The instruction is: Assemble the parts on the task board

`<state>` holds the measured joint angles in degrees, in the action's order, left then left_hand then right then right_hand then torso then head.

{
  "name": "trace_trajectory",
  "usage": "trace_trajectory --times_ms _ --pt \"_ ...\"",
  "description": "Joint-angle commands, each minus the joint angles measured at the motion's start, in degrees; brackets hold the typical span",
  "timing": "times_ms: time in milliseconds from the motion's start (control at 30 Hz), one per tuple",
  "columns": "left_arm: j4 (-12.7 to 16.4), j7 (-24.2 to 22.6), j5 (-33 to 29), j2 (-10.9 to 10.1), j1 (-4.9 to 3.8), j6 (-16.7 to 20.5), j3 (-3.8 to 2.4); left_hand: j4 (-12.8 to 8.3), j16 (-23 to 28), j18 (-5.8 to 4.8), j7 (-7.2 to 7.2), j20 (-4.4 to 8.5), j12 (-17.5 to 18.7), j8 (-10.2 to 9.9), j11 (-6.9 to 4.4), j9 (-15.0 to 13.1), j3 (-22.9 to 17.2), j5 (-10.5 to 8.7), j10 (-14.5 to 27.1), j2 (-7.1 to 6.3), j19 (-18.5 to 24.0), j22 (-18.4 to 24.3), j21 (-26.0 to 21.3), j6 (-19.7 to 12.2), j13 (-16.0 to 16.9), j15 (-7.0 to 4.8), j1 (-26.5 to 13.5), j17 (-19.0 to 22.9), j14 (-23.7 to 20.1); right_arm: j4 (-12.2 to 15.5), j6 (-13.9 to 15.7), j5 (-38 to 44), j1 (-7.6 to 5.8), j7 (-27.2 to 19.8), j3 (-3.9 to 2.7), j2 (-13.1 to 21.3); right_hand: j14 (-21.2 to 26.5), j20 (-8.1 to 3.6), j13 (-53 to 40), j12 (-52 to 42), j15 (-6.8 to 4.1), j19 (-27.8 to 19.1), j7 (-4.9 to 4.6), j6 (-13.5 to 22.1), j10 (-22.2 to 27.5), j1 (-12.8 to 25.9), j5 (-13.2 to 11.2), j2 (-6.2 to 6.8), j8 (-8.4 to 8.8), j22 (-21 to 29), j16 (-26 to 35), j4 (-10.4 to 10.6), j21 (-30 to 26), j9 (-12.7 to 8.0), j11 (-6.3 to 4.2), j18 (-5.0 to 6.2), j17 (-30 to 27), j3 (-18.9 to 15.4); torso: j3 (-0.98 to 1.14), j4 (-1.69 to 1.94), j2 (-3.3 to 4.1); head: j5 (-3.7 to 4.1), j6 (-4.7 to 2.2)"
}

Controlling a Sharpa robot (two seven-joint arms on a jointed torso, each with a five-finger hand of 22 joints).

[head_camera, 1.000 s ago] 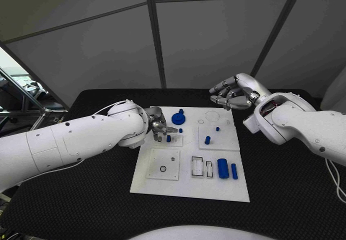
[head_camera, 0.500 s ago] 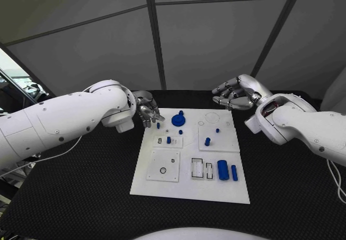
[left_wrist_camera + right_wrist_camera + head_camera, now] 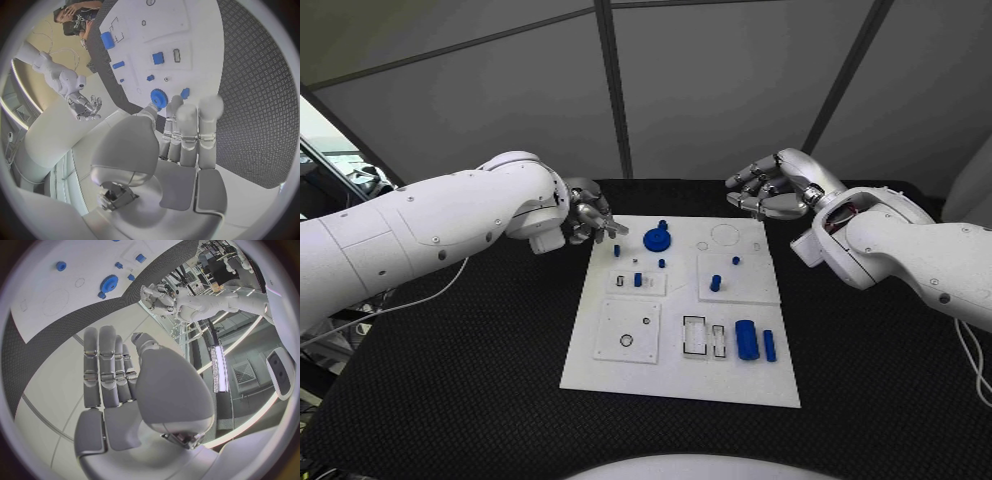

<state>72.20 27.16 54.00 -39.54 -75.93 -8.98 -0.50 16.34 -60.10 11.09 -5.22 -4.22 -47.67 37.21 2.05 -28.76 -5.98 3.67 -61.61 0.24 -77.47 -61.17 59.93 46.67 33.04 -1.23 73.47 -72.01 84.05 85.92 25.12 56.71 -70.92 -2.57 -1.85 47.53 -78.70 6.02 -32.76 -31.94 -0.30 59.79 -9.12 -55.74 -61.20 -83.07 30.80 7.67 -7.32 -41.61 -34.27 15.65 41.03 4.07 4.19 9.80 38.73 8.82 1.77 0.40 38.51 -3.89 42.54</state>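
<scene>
Silver left hand (image 3: 593,221) hangs empty, fingers apart, off the task board (image 3: 678,378) far-left corner, mid-worktop. Blue parts look like light, rigid, slick plastic: gear (image 3: 656,239) near the far edge, take by rim; cylinder (image 3: 746,338) near-right, pinch across its sides. Right hand (image 3: 769,190) empty, loosely spread, beyond the far-right corner.

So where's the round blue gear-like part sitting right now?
In the head view the blue gear lies near the task board's far edge, left of centre, just right of the left hand.
</scene>
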Motion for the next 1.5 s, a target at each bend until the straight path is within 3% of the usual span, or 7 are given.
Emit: trace_trajectory --times_ms 33,200,300,400,900,1333,1500 --pt "-1.3 -3.1 4.2 1.1 -0.19 1.6 0.94 0.2 -26.2 -6.64 0.23 0.35 -11.7 4.6 -0.69 -2.3 3.3 -0.19 -2.1 0.66 -3.0 -11.4 11.8 -0.9 11.1 -0.93 -1.8 -15.4 4.5 0.2 0.1 -0.1 -0.12 -0.2 -0.04 -0.1 0.4 -0.07 0.1 -0.1 0.07 -0.3 0.03 -0.1 0.3 -0.2 0.4 0.24 -0.38 0.1 0.4 0.1 -0.4 0.1 -0.13 0.58 0.0 0.3 -0.09 0.04 0.08 -0.09 0.17" --pt "-3.6 -3.6 7.9 3.0 -0.12 3.4 2.29 0.2 -29.9 -8.48 1.73 1.16 -27.5 10.4 -2.3 -5.8 6.9 -0.26 -12.8 0.5 -7.1 -20.1 20.8 -0.1 31.2 -2.05 -1.9 -18.0 6.0 0.3 0.1 -0.1 -0.12 -0.1 -0.04 -0.1 0.4 -0.07 0.1 -0.2 0.07 -0.3 0.03 -0.1 0.2 -0.2 0.4 0.23 -0.39 0.1 0.4 0.1 -0.4 0.1 -0.13 0.58 0.0 0.3 -0.05 -0.06 0.09 -0.2 0.33" --pt "-4.7 -3.6 8.9 3.7 -0.05 4.0 2.59 0.2 -29.9 -9.17 2.37 1.68 -31.0 12.1 -2.92 -7.1 7.9 -0.3 -15.7 0.95 -8.6 -22.7 23.5 0.1 36.3 -2.66 -1.8 -18.0 6.0 0.4 0.1 -0.1 -0.12 -0.1 -0.03 0.0 0.4 -0.07 0.1 -0.2 0.07 -0.3 0.03 -0.1 0.2 -0.2 0.4 0.23 -0.4 0.1 0.4 0.1 -0.4 0.1 -0.13 0.59 0.0 0.4 -0.06 -0.05 0.05 -0.13 0.32" --pt "-5.8 -3.5 9.5 4.4 0.01 4.2 2.76 0.2 -29.9 -9.55 2.74 2.03 -32.7 13.0 -3.29 -7.8 8.7 -0.33 -17.2 1.31 -9.4 -24.0 24.9 0.0 38.9 -3.03 -1.8 -18.0 6.0 0.4 0.1 -0.1 -0.12 -0.1 -0.03 -0.1 0.4 -0.07 0.1 -0.2 0.07 -0.3 0.03 -0.1 0.2 -0.2 0.4 0.23 -0.4 0.1 0.4 0.1 -0.4 0.1 -0.13 0.59 0.0 0.4 -0.05 -0.1 0.01 -0.19 0.37" --pt "-8.6 -1.6 11.7 6.2 0.21 -1.3 2.94 0.4 -29.9 -9.56 2.53 2.17 -31.8 12.1 -3.15 -7.9 11.8 -0.35 -15.8 1.93 -9.3 -24.3 25.0 -0.9 37.3 -3.01 -4.8 -18.0 6.0 0.3 -0.1 -0.1 -0.12 0.0 -0.03 -0.3 0.3 -0.06 0.2 -0.2 0.07 -0.3 0.03 -0.1 0.2 -0.1 0.4 0.18 -0.45 0.1 0.4 0.2 -0.5 0.1 -0.13 0.6 0.0 0.4 -0.06 -0.07 0.06 -0.19 0.57" --pt "-10.6 -0.9 11.7 7.8 1.05 -4.8 3.21 0.3 -29.9 -9.4 1.37 1.51 -31.2 7.3 -2.17 -5.5 14.1 -0.28 -15.3 3.33 -8.9 -24.0 24.4 -1.6 36.6 -2.18 -6.1 -18.0 6.0 0.2 -0.2 -0.1 -0.12 0.0 -0.03 -0.5 0.3 -0.06 0.2 -0.2 0.07 -0.3 0.03 -0.1 0.2 -0.1 0.4 0.18 -0.45 0.1 0.4 0.2 -0.5 0.1 -0.13 0.6 0.0 0.4 -0.06 -0.03 0.08 -0.13 0.86" --pt "-11.3 -0.7 11.7 8.0 1.32 -5.0 3.26 0.3 -29.9 -9.38 1.27 1.42 -31.2 6.7 -2.07 -5.2 14.3 -0.27 -15.3 3.47 -8.9 -24.0 24.3 -1.5 36.6 -2.09 -6.1 -18.0 6.0 0.2 -0.2 -0.1 -0.12 0.0 -0.03 -0.5 0.3 -0.05 0.2 -0.3 0.06 -0.3 0.04 -0.1 0.2 0.0 0.5 0.15 -0.5 0.1 0.4 0.2 -0.5 0.1 -0.14 0.61 0.0 0.4 -0.04 -0.02 0.02 -0.13 0.95"
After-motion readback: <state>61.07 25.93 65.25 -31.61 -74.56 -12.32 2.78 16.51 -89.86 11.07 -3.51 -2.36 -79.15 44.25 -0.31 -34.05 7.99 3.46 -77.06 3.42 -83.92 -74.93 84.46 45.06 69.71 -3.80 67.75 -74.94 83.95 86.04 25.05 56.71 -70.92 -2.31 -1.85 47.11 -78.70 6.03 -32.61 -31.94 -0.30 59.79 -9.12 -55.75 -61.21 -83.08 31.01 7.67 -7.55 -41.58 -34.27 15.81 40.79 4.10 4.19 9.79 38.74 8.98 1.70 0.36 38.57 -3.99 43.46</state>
